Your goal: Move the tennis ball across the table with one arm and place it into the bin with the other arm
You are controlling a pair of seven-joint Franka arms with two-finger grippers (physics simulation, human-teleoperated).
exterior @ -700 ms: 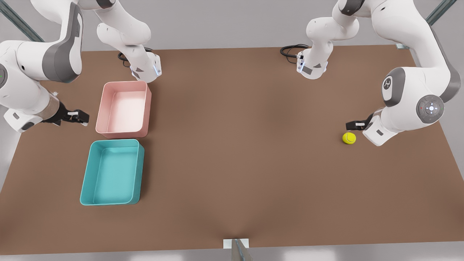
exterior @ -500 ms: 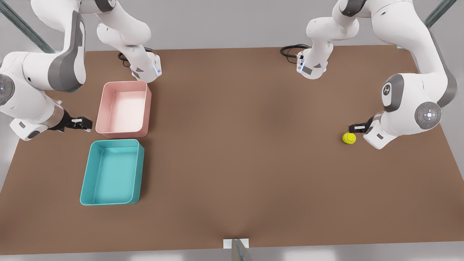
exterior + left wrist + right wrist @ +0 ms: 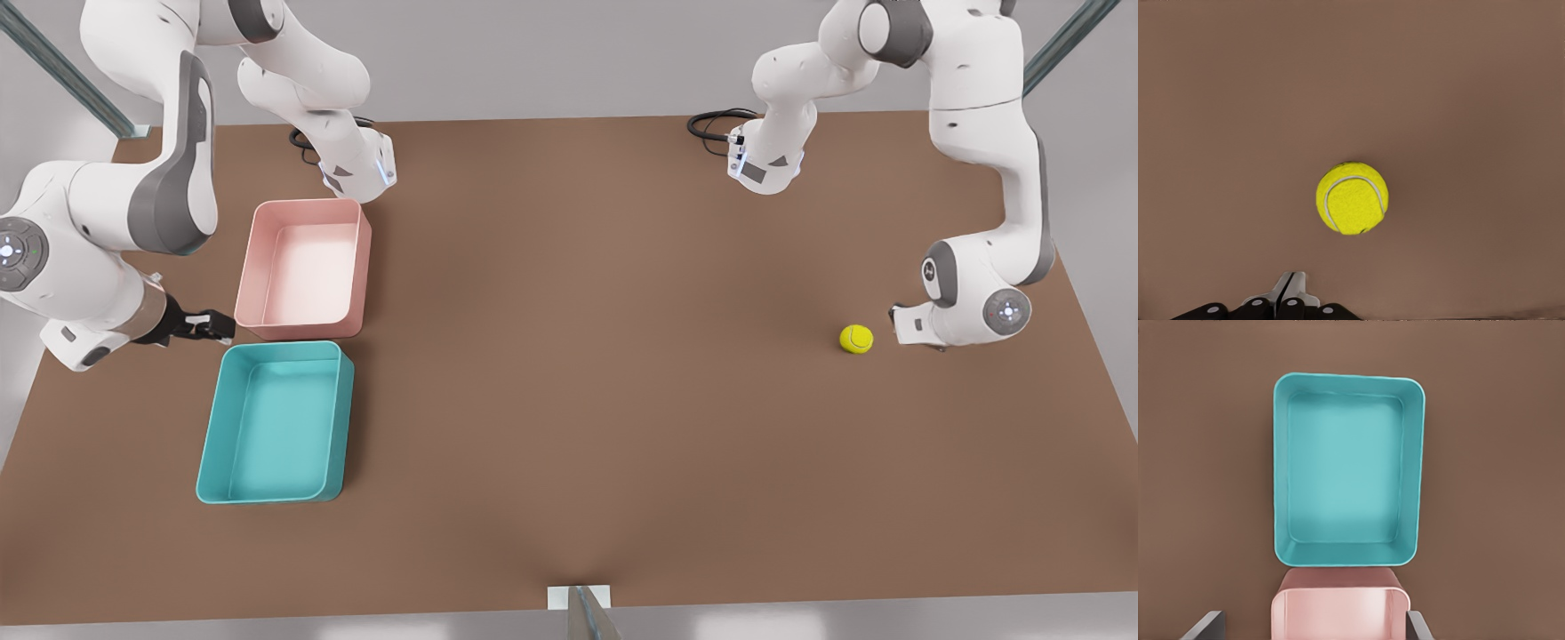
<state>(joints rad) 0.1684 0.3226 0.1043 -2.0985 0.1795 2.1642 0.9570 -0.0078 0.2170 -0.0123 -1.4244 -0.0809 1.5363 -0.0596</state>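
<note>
— Where was the ball?
— I logged the tennis ball (image 3: 856, 339) on the table (image 3: 587, 356), toward the front view's right, untouched. The left gripper (image 3: 1288, 293) sat just beside it, fingers pressed together.
— And the other arm?
— My right gripper (image 3: 218, 327) waited, fingers (image 3: 1205, 625) spread apart, beside the pink tub (image 3: 304, 267) near the teal bin (image 3: 274, 422).

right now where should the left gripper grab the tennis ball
Across its widest middle, straight down from above: the tennis ball is round, sits free on the bare table, so any finger direction works. The left gripper, beside it, looks shut and must open first.
</note>
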